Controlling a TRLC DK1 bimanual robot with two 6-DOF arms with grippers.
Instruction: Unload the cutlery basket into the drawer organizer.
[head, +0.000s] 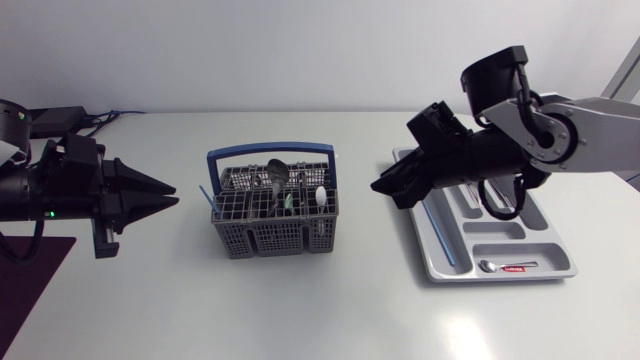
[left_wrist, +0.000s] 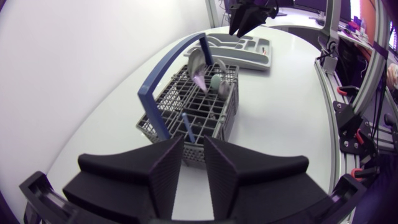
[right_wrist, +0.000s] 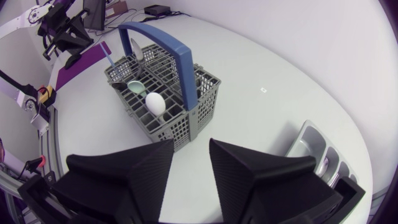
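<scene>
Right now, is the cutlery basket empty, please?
Not empty: a metal spoon and a white spoon stand in the cutlery basket.

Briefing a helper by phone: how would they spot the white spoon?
Find the grey basket with the blue handle, mid-table. The white spoon stands in it on the side nearest the grey tray. Its egg-shaped white bowl sets it apart from the big metal spoon beside it.

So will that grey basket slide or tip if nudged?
Probably slide: the basket sits wide and low on the smooth table. Its mesh walls suggest light plastic, easily shifted. Pushing high on the blue handle might tip it.
</scene>
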